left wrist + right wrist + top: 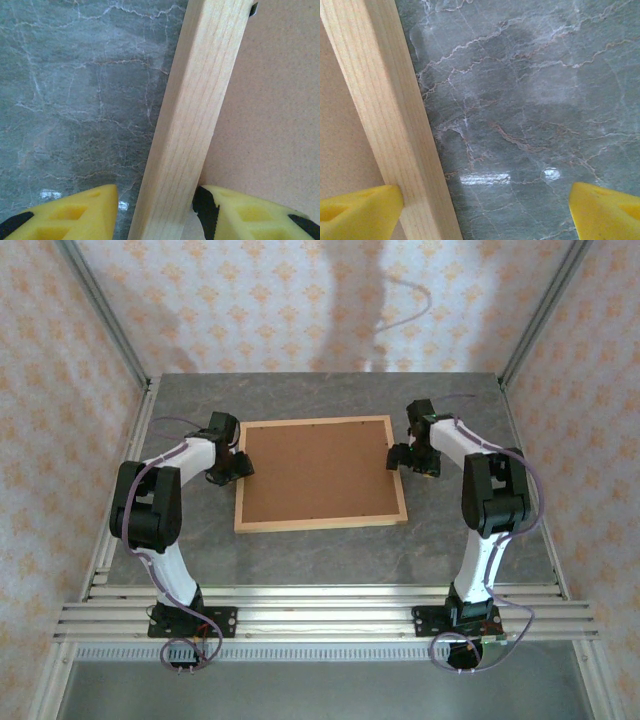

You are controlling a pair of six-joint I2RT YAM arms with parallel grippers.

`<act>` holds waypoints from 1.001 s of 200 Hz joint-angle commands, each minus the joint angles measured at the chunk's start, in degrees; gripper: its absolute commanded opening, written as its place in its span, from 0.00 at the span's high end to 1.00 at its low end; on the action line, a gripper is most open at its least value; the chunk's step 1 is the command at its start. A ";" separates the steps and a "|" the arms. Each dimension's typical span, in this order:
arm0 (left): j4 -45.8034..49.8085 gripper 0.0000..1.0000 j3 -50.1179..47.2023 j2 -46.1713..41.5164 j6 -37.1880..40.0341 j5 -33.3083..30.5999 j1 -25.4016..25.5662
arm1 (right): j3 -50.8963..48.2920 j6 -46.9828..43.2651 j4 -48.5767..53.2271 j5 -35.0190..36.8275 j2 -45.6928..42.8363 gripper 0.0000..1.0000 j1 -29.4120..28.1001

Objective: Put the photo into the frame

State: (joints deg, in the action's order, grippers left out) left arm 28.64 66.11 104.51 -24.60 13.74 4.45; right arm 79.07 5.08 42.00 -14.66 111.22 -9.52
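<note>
Frame (320,524) lies flat, brown backing board (318,468) inside.

My left arm (165,530) and right arm (490,510) are built alike: glossy white shells on the long links, bulky black housings at the joints. A thin lilac cable (160,425) runs along each. At my black base plates (190,620) the wiring gathers into small coils, with reddish strands among them, I think, though they are tiny from above. My left gripper (238,465) and right gripper (402,459) are black blocks. Up close, my fingertips (70,215) are bright yellow wedges with rectangular recesses moulded in, and black backing shows at their outer corners.
</note>
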 commanded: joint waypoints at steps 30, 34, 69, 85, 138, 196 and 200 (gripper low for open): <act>-2.03 0.51 -3.01 1.73 -1.60 1.11 0.93 | -2.47 1.39 -1.04 -2.03 4.90 0.11 -1.64; -2.16 0.51 -3.16 1.75 -1.80 1.17 1.06 | -2.36 1.47 -0.97 -2.04 4.97 0.11 -1.68; -2.82 0.51 -4.09 1.92 -2.10 1.55 1.47 | -0.71 1.10 0.68 -1.31 5.74 0.11 -3.18; -3.12 0.51 -4.32 2.01 -2.24 1.72 1.65 | 0.07 0.42 1.53 0.29 6.26 0.11 -4.14; -3.06 0.51 -3.75 2.50 -2.34 1.88 2.10 | 1.56 -1.20 3.87 1.62 7.38 0.08 -5.33; -2.33 0.51 -3.20 2.03 -1.93 1.33 2.15 | 1.81 -1.74 4.18 -0.65 6.63 0.07 -5.19; -2.17 0.51 -3.07 1.93 -1.82 1.22 2.17 | 1.80 -1.74 4.08 -1.17 6.27 0.07 -5.12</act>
State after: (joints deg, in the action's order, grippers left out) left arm 25.85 64.27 103.98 -26.57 14.39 4.80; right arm 82.19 4.62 44.53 -11.75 114.08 -12.23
